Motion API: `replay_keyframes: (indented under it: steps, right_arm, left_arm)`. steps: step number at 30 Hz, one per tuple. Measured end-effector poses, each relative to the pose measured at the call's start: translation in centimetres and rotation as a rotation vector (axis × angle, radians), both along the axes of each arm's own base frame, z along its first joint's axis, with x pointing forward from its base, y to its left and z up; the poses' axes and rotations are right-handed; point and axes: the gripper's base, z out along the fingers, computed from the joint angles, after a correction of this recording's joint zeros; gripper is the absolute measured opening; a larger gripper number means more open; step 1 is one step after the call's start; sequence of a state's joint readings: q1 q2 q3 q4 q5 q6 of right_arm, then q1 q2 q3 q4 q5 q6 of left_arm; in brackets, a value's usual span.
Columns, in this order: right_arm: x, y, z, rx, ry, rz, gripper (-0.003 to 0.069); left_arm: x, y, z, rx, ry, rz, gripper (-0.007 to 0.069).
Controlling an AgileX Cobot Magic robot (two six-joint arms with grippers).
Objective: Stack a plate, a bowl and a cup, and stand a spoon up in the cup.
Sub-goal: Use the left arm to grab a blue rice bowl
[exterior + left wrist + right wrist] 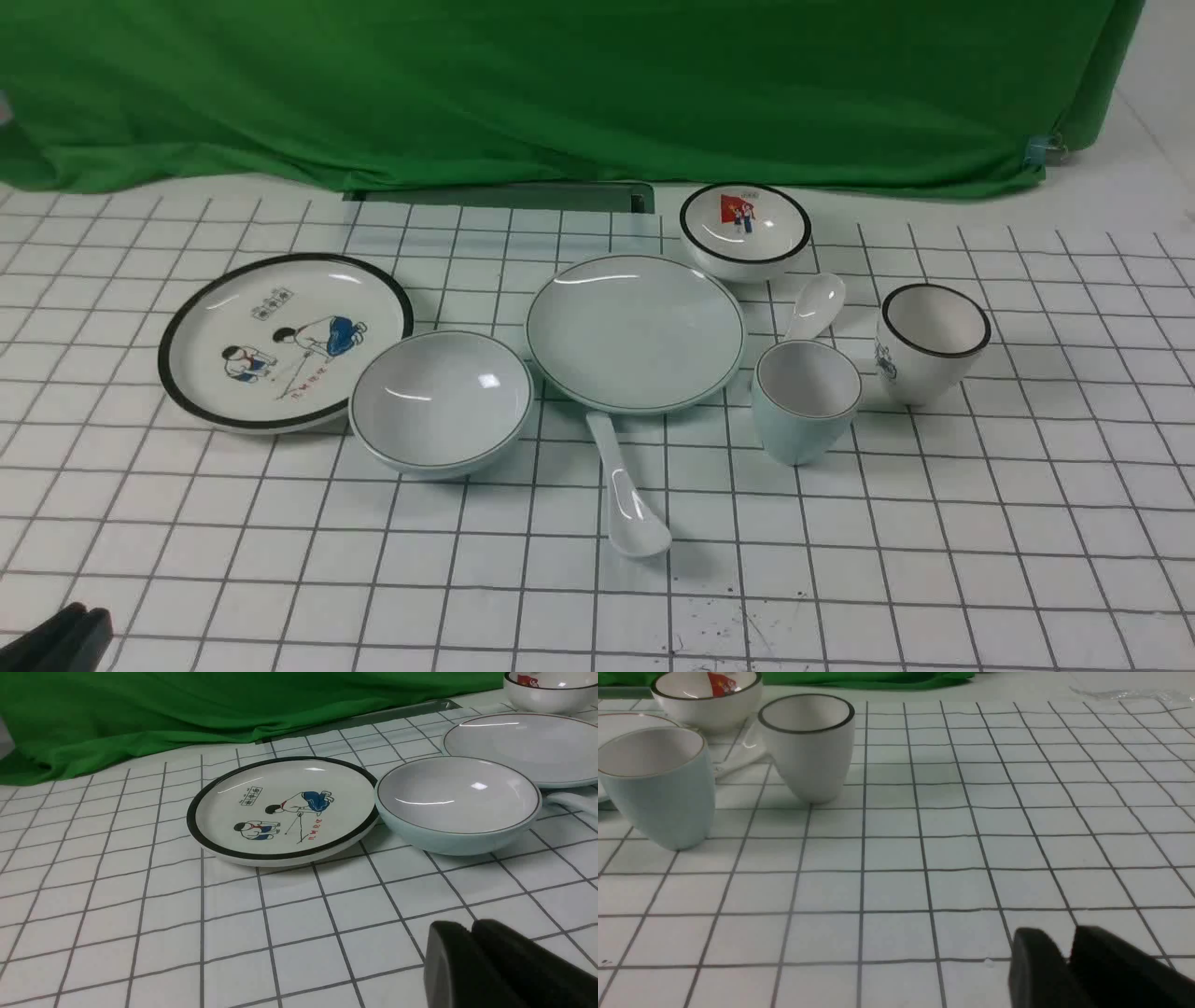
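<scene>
From where I stand, the plain plate [637,333] lies in the middle of the gridded table [887,579], with the plain bowl [441,399] just to its left and the pale green cup [805,401] upright to its right. The plain spoon [635,518] lies in front of the plate, the end of its handle reaching the rim; I can't tell whether it tucks underneath.

Other crockery crowds them. A black-rimmed plate with cartoon children [289,341] sits close at the bowl's far left side, a black-rimmed bowl with a red picture [744,229] is right behind the plain plate, and a black-rimmed cup [934,341] is near the green cup, to its right. Behind the green cup lies another spoon [818,303], its handle partly hidden by it. A green cloth [560,93] hangs across the back.

The left gripper [472,935] has its tips together, holding nothing. The right gripper [1066,956] is parted only by a narrow gap, with nothing between its tips
</scene>
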State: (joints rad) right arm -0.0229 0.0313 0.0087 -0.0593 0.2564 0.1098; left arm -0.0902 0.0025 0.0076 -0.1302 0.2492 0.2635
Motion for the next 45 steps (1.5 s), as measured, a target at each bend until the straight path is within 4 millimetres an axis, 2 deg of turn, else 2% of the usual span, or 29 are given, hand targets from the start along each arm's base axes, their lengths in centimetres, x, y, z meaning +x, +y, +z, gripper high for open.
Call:
replay_keyframes:
  steps: [28,38,40,45]
  right_arm:
    - [0.0,0.0,0.0,-0.001,-0.001,0.000,0.0235]
    - [0.1,0.0,0.2,-0.002,-0.023,0.004,0.0238]
    - [0.1,0.0,0.3,-0.002,-0.038,0.006,0.0239]
    - [0.3,0.2,1.6,-0.006,-0.180,0.026,0.0240]
  left_arm:
    - [0.0,0.0,0.1,-0.001,-0.013,0.002,-0.0009]
    - [0.0,0.0,0.3,0.000,-0.029,0.004,-0.0009]
    - [0.1,0.1,0.4,0.002,-0.044,0.006,-0.0009]
    - [0.2,0.3,2.0,0.005,-0.221,0.028,-0.0009]
